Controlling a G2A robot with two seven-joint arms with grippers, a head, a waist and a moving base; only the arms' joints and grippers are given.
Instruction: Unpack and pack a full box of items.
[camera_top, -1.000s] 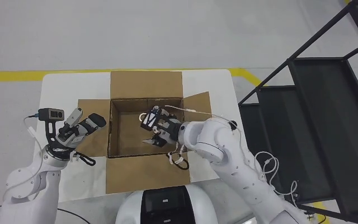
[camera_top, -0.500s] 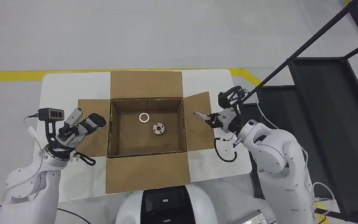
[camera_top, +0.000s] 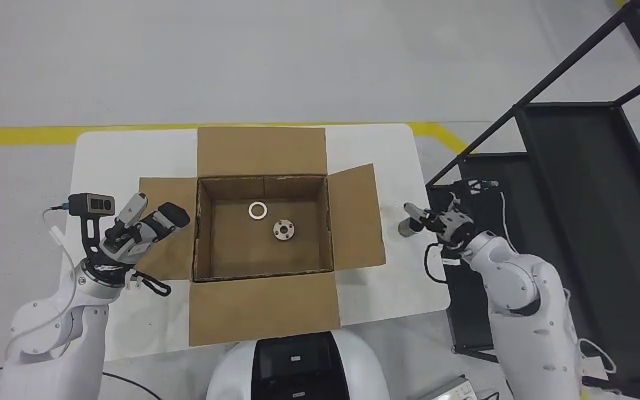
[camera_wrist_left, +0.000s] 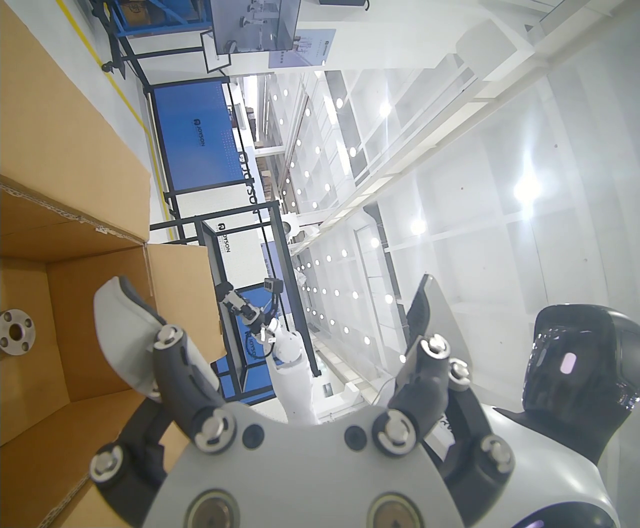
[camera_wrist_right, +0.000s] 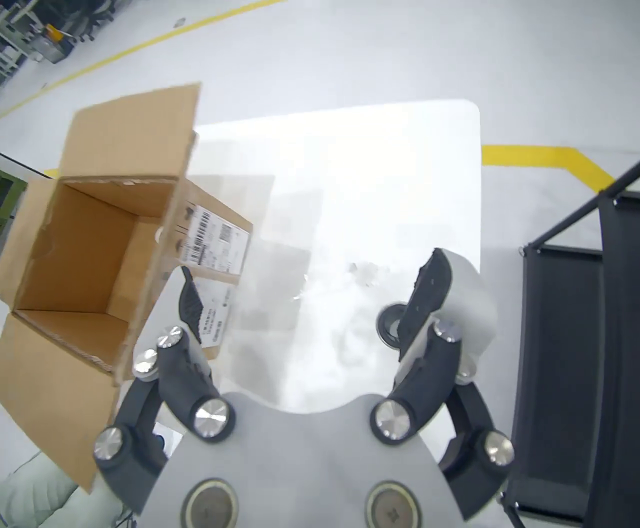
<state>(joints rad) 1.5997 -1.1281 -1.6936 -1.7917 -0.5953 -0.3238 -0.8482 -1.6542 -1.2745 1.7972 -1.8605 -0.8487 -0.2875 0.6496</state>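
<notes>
Right gripper (camera_wrist_right: 310, 280) spread wide, nothing clamped between the pads, over the table (camera_top: 395, 150) near its right edge, well apart from the box (camera_top: 262, 150). Small dark cylindrical part stands on the table beside 1 finger. We judge this the packing pick-up spot. 2 parts lie on the box floor: white ring (camera_top: 258, 210), metal flange (camera_top: 285, 231). Left gripper (camera_top: 160, 220) open, empty, parked beside the left flap, clear of the opening.
</notes>
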